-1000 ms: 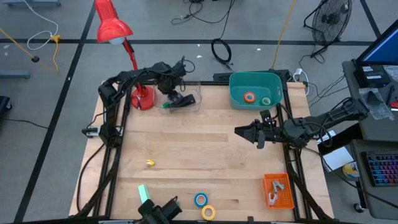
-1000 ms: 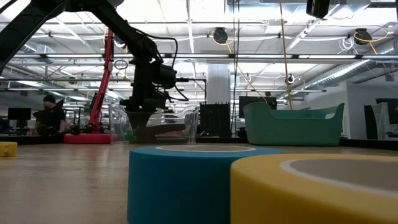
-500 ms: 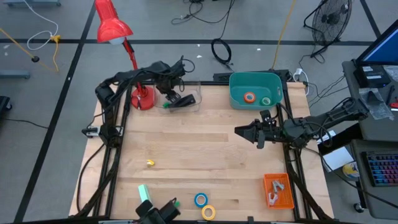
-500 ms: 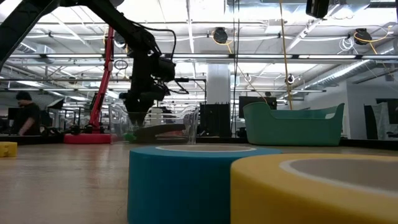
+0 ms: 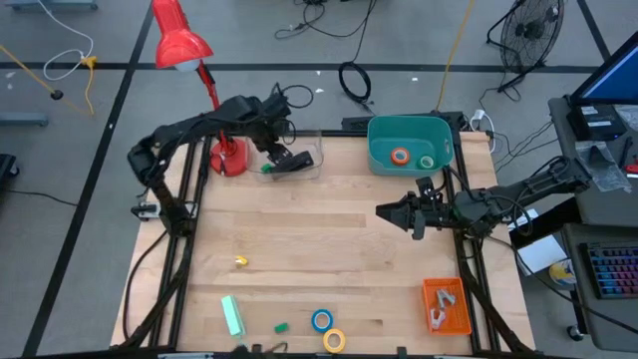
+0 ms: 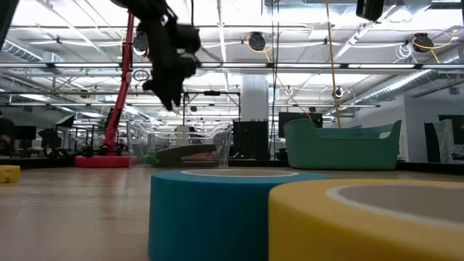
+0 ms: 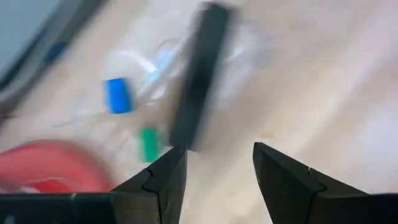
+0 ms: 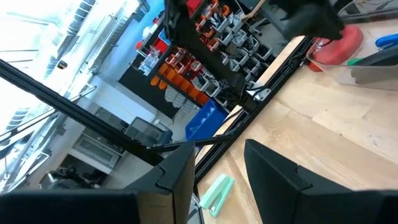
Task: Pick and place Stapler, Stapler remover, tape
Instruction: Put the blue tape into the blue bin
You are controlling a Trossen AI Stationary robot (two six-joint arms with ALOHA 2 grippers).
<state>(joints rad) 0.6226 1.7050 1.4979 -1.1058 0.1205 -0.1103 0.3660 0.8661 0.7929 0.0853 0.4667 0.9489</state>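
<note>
Two end effectors showed. The left end effector (image 5: 280, 140), fingers spread and empty, had lifted clear of the clear plastic tray (image 5: 311, 165), where the black stapler (image 5: 290, 163) lay just below it; that delivery looked finished. The right end effector (image 5: 384, 210) hung spread, mid-worktop (image 5: 299, 239). The blue tape roll (image 5: 321, 320) and yellow tape roll (image 5: 335, 340) waited far off.

Motion blur smears the black stapler (image 7: 200, 74) and clear tray (image 7: 155, 68) contents.
</note>
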